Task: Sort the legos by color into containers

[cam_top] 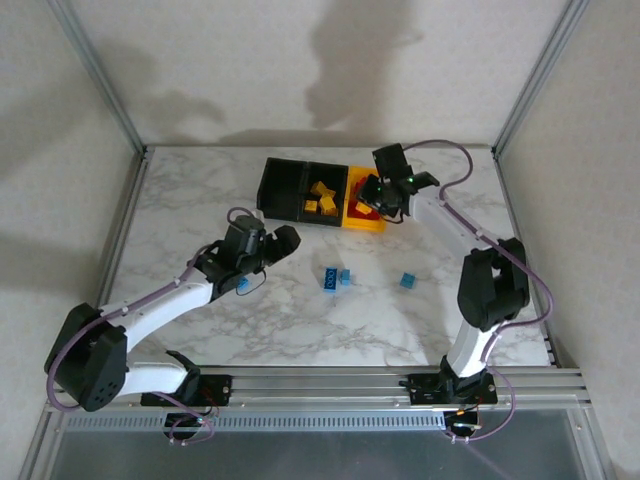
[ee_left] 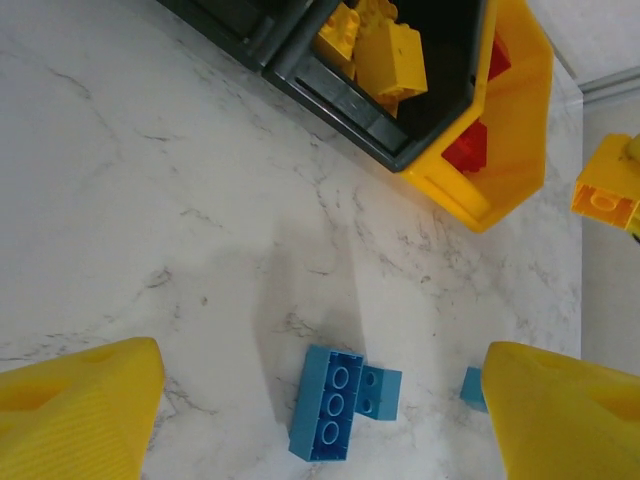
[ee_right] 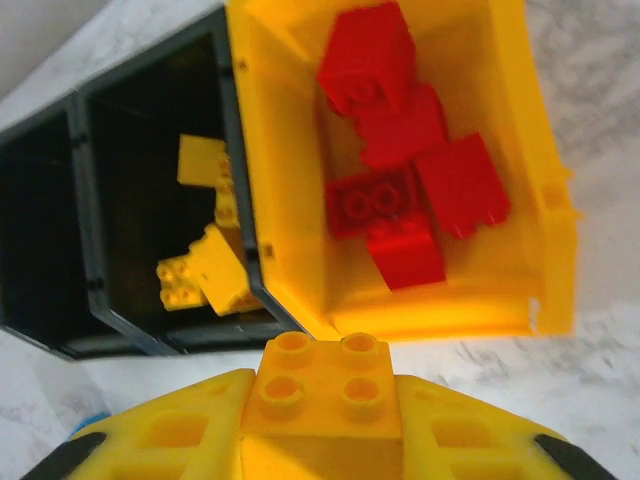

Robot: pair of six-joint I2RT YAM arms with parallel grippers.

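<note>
Marble table (cam_top: 200, 190): bins (cam_top: 305, 190), blue legos (cam_top: 330, 277)

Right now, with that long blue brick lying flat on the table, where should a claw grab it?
Probably from straight above, pinching the long blue brick across its two long sides, at the end away from the small blue brick touching it. It lies studs-up, so only its walls offer flat grip.

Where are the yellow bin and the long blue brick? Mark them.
yellow bin (ee_right: 275, 180): right wrist view, inner side wall.
long blue brick (ee_left: 328, 403): left wrist view, studded top.
</note>
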